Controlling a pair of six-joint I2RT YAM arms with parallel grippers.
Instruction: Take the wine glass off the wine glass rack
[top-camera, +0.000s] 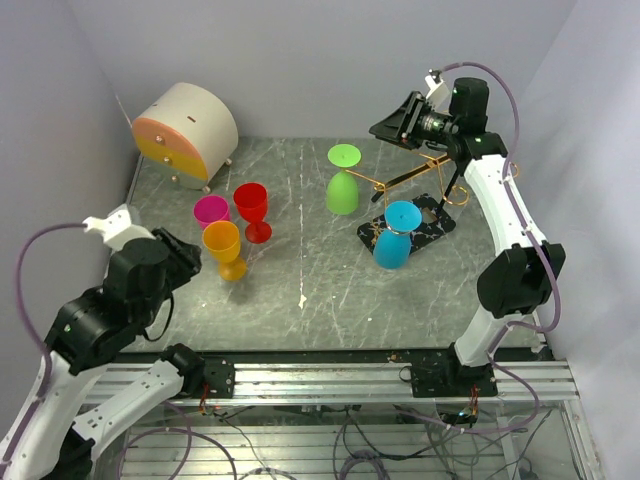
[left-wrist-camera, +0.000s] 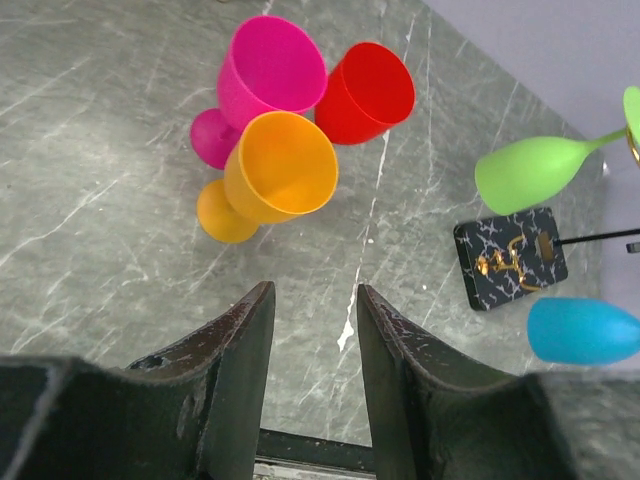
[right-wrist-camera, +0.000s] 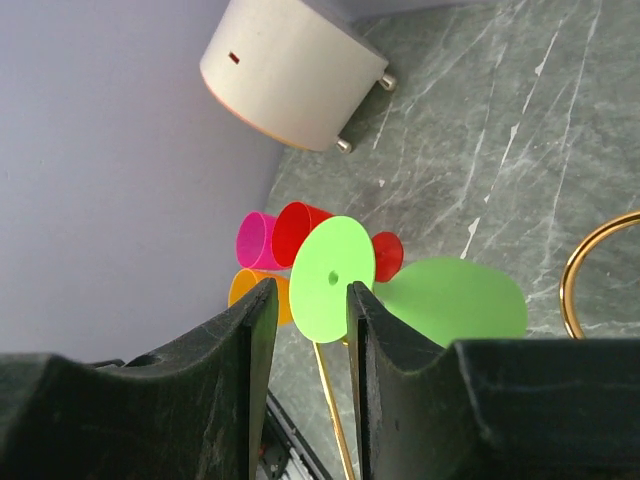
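Two glasses hang bowl-down from the wine glass rack (top-camera: 435, 222), feet caught on its wire arms: the green wine glass (right-wrist-camera: 335, 265) and a blue glass (top-camera: 392, 247). Your right gripper (right-wrist-camera: 308, 292) is parted and empty, the green foot framed just beyond its fingertips, seemingly lined up for a grab. Your left gripper (left-wrist-camera: 313, 292), likewise parted and empty, hangs well short of the rack.

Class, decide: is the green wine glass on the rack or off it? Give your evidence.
On. The green wine glass hangs upside down, foot uppermost, from a gold arm of the wine glass rack.
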